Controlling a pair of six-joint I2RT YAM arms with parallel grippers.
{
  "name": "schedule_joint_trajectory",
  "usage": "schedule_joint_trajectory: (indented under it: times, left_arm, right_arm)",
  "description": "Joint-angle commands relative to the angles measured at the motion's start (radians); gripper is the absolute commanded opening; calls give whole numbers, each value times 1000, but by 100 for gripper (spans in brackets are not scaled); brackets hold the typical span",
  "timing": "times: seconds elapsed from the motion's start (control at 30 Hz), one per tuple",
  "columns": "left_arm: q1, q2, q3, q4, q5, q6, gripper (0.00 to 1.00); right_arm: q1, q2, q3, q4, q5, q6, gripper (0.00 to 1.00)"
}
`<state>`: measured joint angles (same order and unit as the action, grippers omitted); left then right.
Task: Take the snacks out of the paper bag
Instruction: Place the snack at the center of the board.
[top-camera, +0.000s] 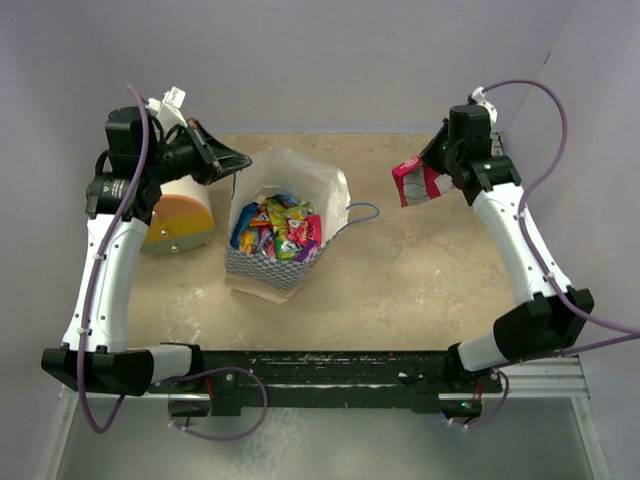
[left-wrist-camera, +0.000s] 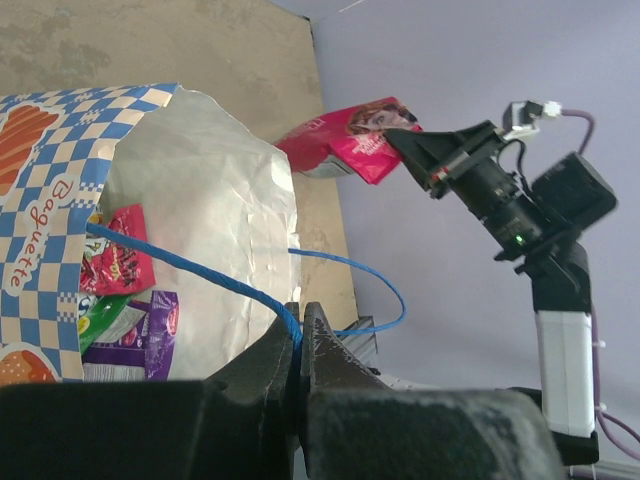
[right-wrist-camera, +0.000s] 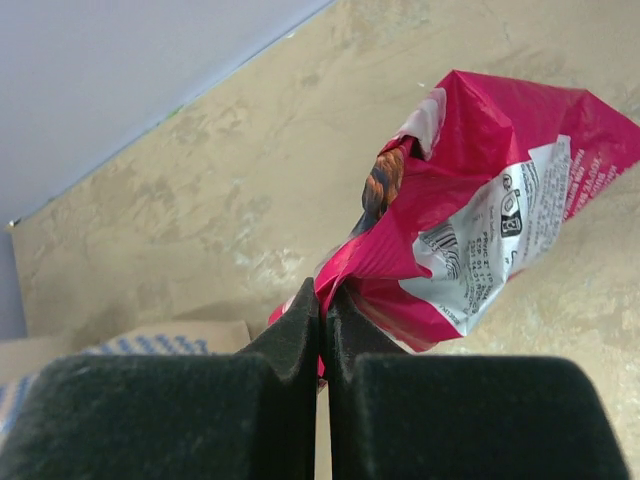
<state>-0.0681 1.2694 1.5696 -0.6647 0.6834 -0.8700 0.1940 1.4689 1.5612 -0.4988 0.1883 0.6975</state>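
Observation:
The blue-and-white checkered paper bag (top-camera: 282, 268) stands open in the middle of the table, with several bright snack packets (top-camera: 276, 226) inside. My left gripper (top-camera: 237, 160) is shut on the bag's thin blue cord handle (left-wrist-camera: 200, 268) at the bag's back left rim. Pink and purple packets (left-wrist-camera: 120, 262) show inside the bag in the left wrist view. My right gripper (top-camera: 432, 160) is shut on a pink-red packet (top-camera: 416, 183) and holds it above the table at the back right, away from the bag. The packet hangs crumpled from the fingers (right-wrist-camera: 470, 230).
A white-and-orange cylinder (top-camera: 178, 220) lies on its side left of the bag, under my left arm. The bag's other blue handle (top-camera: 362, 214) loops out on its right side. Walls close off the table's back and sides.

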Motion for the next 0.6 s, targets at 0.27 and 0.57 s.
schedule_joint_trajectory:
  times: [0.27, 0.57]
  left_arm:
    - [-9, 33, 127, 46, 88, 50, 0]
    - [-9, 51, 142, 49, 93, 48, 0]
  right_arm:
    - [-220, 281, 186, 350, -210, 149, 0]
    - [-275, 132, -278, 383, -225, 197, 0]
